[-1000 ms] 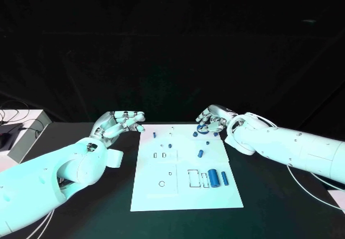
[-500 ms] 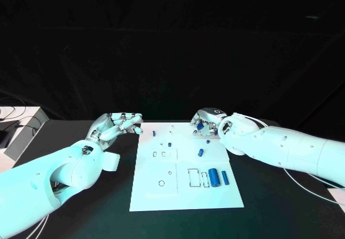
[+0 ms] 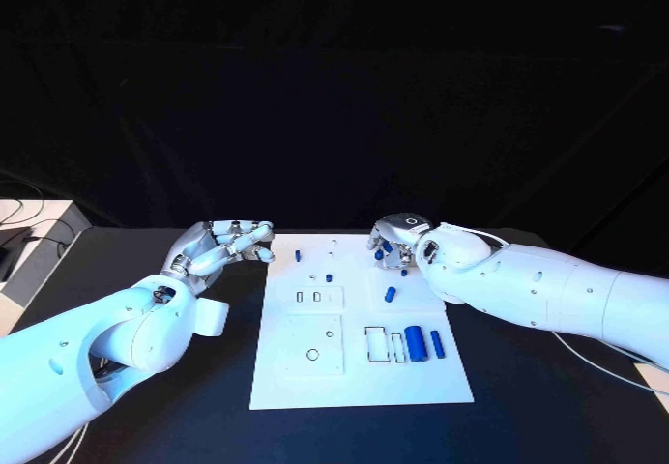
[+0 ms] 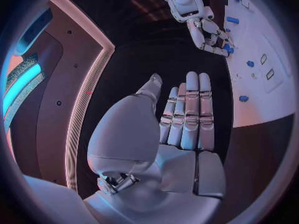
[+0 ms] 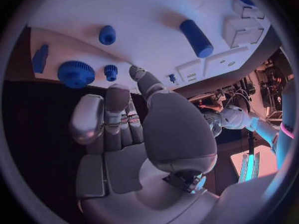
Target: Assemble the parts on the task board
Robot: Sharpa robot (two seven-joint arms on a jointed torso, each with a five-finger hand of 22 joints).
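The white task board (image 3: 356, 372) lies mid-table. Two blue cylinders (image 3: 413, 340) rest side by side near its right edge, and small blue pegs (image 3: 391, 293) are scattered over its far half. My right hand (image 3: 400, 242) hovers over the board's far right corner. In the right wrist view its fingers (image 5: 106, 114) are loosely bent and hold nothing. A blue gear (image 5: 76, 74) and a small blue peg (image 5: 111, 71) lie on the board just beyond the fingertips. My left hand (image 3: 223, 246) is off the board's far left corner with its fingers (image 4: 190, 109) straight and empty.
Black table (image 3: 182, 416) surrounds the board on all sides. One blue piece (image 5: 40, 58) lies on the white board near its edge, beside the gear. White equipment (image 3: 28, 232) stands at the far left edge.
My right hand has shifted left along the board's far edge and turned, and the gear it covered now lies beyond its fingertips. The left hand has hardly moved.
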